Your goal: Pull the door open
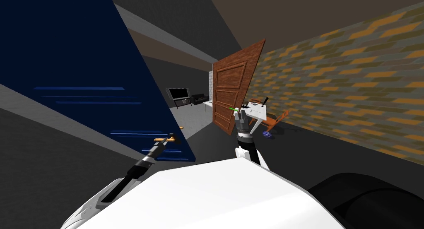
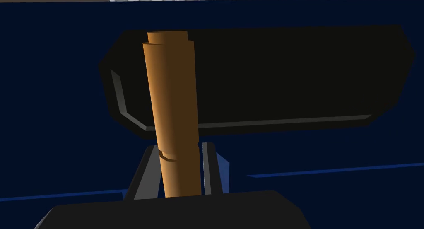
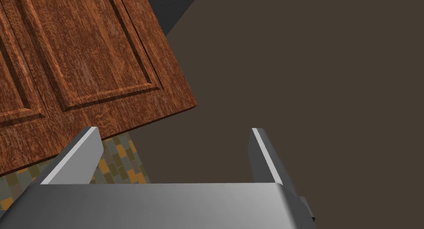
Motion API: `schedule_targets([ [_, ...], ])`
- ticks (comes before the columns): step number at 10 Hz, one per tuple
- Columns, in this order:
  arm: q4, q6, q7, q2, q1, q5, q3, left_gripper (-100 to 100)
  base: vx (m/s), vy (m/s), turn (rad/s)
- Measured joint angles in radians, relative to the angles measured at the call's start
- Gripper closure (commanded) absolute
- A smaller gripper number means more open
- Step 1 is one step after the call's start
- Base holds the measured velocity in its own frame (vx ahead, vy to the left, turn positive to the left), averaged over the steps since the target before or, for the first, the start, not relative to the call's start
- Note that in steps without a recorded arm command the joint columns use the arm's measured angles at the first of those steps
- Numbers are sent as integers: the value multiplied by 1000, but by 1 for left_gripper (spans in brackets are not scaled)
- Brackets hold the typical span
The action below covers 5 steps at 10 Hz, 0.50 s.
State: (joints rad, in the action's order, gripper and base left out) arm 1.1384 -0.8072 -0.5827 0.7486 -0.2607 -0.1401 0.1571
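**Handle Grabbed, Pulling Left To Do**

On the far left, a big dark blue door (image 1: 74,52), the one to pull. Low on it, an orange handle (image 2: 172,94), shaped like a round stick, with a dark plate (image 2: 290,77) behind it on the door. Clamped on that handle, the left gripper (image 1: 165,140), its two fingers (image 2: 209,164) pressing the stick from both sides. So grabbing: done.

Past the blue door's free edge, a peek at a grey floor (image 1: 194,125) and a black screen (image 1: 178,94) further off. Looks already swung out from its frame a little, but hard to be sure how much. Pulling it wide: probably left to do.

In the middle, a brown wooden door (image 1: 230,90), swung open, touched by nothing. Just in front of it, held up in the air, the right gripper (image 1: 242,113), fingers wide apart and holding nothing. Not helping with the job.

Further right, a white bench (image 1: 258,111) with small things on top, too small to name, and an orange chair (image 1: 276,118) beside it. On the far right, a long wall (image 1: 352,81) of yellow and grey bricks.

Next, most likely: hold tight on the handle and draw the left arm back to swing the blue door closer. Careful not to slip off the smooth round stick.
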Motion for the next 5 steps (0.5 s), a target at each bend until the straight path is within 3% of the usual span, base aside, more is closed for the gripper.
schedule_targets([
  [1,-2,-3,-1,0,-2,1,3,100,-140,31,-102],
  [5,-12,-38,-13,16,-9,4,11,100,-179,100,-145],
])
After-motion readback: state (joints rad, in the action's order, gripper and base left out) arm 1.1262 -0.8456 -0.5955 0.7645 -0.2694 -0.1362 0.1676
